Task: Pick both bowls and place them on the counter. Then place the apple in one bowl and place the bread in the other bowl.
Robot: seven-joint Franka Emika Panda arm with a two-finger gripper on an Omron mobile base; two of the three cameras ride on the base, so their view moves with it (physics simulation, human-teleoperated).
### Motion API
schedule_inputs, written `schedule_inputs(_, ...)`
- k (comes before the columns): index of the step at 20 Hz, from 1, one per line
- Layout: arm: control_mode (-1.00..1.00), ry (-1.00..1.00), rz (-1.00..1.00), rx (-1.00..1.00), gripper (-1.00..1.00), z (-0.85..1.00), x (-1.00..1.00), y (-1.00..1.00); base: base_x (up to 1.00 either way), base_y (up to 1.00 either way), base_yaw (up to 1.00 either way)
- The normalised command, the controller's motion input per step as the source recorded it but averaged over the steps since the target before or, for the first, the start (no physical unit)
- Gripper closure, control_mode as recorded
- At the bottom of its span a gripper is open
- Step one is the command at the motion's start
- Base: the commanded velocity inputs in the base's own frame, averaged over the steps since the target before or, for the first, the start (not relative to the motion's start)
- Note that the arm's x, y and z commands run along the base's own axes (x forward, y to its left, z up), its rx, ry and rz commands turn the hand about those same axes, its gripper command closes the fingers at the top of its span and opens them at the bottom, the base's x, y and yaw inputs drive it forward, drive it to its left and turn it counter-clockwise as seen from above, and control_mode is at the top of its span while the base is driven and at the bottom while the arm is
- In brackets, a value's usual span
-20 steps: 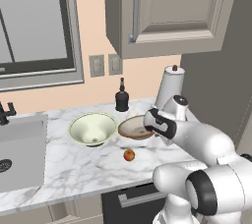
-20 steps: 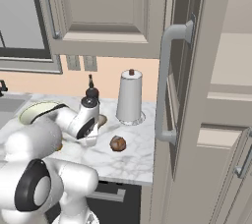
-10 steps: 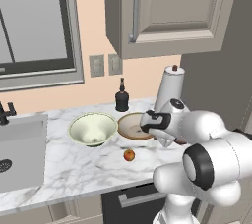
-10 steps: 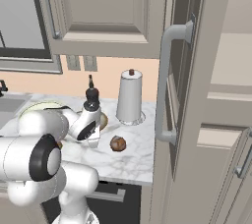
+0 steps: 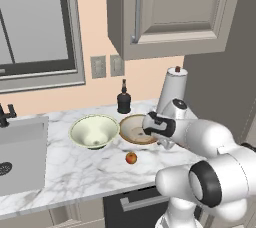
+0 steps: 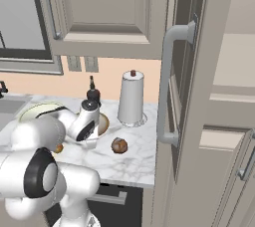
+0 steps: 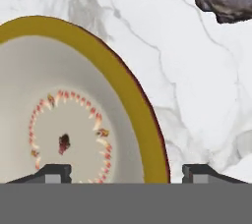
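Bowls first: both stand on the white marble counter (image 5: 75,172), side by side and nearly touching. The pale cream-green bowl (image 5: 94,131) sits on the left in the left base view, between the sink (image 5: 20,154) and the tan bowl with the golden-brown rim (image 5: 134,130). The tan bowl stands upright; the hand view shows its reddish ring and dark spot inside, and its rim (image 7: 125,90) curving across the marble.

The gripper (image 7: 125,171) hangs low over the right edge of the tan bowl, its two dark fingertips (image 7: 56,171) spread wide, one over the bowl's inside and one over the bare counter (the rim passes between them, and nothing is clamped). In the left base view the hand (image 5: 159,126) covers the bowl's right side.

The apple (image 5: 131,158) lies on the counter just in front of the two bowls, in neither of them. The bread roll (image 6: 118,145) lies on the marble to the right of the tan bowl, near the front of the paper towel roll (image 6: 132,96). A dark bottle (image 5: 124,101) stands at the wall behind the bowls.
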Motion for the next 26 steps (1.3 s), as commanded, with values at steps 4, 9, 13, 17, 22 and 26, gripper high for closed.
schedule_inputs(4, -1.0, 0.0, 0.0, -0.01, -1.0, 0.51, -0.19, 0.24, 0.0, 0.0, 0.0)
schedule_inputs(9, -1.0, 0.04, 0.0, -0.11, -1.0, 0.34, -0.37, 0.37, 0.0, 0.0, 0.0)
schedule_inputs(13, -1.0, 0.11, 0.1, -0.2, -1.0, 0.06, -0.31, 0.41, 0.0, 0.0, 0.0)
schedule_inputs(17, -1.0, 0.1, 0.25, -0.19, -1.0, 0.0, -0.32, 0.41, 0.0, 0.0, 0.0)
schedule_inputs(22, -1.0, 0.1, 0.36, -0.13, -1.0, 0.0, -0.11, 0.34, 0.0, 0.0, 0.0)
schedule_inputs(26, -1.0, 0.11, 0.39, -0.11, -1.0, -0.08, 0.0, 0.3, 0.0, 0.0, 0.0)
